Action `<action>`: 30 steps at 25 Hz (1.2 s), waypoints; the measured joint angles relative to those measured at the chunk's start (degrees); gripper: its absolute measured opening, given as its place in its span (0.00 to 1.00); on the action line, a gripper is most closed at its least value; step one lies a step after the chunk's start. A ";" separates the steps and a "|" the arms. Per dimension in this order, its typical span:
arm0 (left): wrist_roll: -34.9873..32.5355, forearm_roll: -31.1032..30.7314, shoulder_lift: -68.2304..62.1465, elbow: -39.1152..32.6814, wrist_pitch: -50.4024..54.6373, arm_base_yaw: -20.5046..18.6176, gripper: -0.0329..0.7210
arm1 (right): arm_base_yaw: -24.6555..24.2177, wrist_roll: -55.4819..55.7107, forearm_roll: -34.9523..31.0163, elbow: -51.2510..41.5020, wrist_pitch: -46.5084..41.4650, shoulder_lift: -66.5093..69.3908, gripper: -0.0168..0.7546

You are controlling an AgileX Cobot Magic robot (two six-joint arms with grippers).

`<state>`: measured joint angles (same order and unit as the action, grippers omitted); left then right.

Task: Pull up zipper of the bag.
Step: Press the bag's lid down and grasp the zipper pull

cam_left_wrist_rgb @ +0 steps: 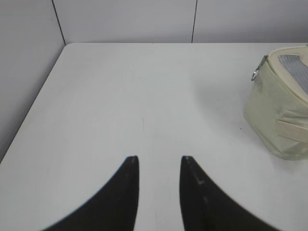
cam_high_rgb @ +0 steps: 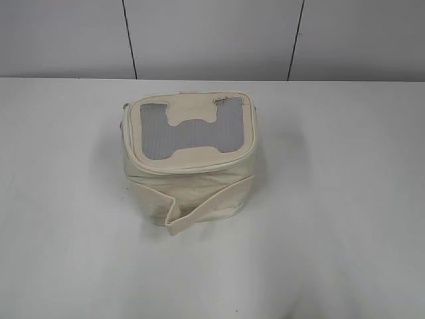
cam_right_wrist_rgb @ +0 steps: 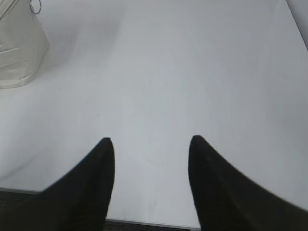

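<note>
The cream boxy bag [cam_high_rgb: 189, 163] stands mid-table, its grey mesh lid with cream tab patches facing up and a strap band loose at the front. The zipper line runs round the lid's rim [cam_high_rgb: 192, 166]. A silver pull ring hangs at the bag's corner in the left wrist view [cam_left_wrist_rgb: 255, 73], where the bag [cam_left_wrist_rgb: 279, 115] is at the right edge. The right wrist view shows the bag [cam_right_wrist_rgb: 19, 48] at top left with a metal ring [cam_right_wrist_rgb: 35, 6]. My left gripper [cam_left_wrist_rgb: 159, 159] and right gripper [cam_right_wrist_rgb: 150, 139] are open, empty, far from the bag.
The white table [cam_high_rgb: 332, 199] spreads on all sides of the bag. Its left edge [cam_left_wrist_rgb: 29, 115] and a grey panelled wall [cam_high_rgb: 212, 40] at the back bound it. The table's near edge [cam_right_wrist_rgb: 144, 224] shows under the right gripper.
</note>
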<state>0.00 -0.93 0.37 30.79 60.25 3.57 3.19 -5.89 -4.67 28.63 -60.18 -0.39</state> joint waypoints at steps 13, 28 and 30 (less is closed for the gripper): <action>0.00 0.00 0.00 0.00 0.00 0.00 0.35 | 0.00 0.00 0.00 0.00 0.00 0.00 0.54; 0.00 0.00 0.00 0.00 0.00 0.00 0.35 | 0.00 0.00 -1.14 0.00 0.00 0.00 0.54; 0.00 0.00 0.00 0.00 0.00 0.00 0.35 | 0.00 -0.10 -4.13 0.00 0.11 0.21 0.54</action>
<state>0.00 -0.93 0.37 30.79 60.25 3.57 3.19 -5.99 -8.80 28.63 -60.07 -0.18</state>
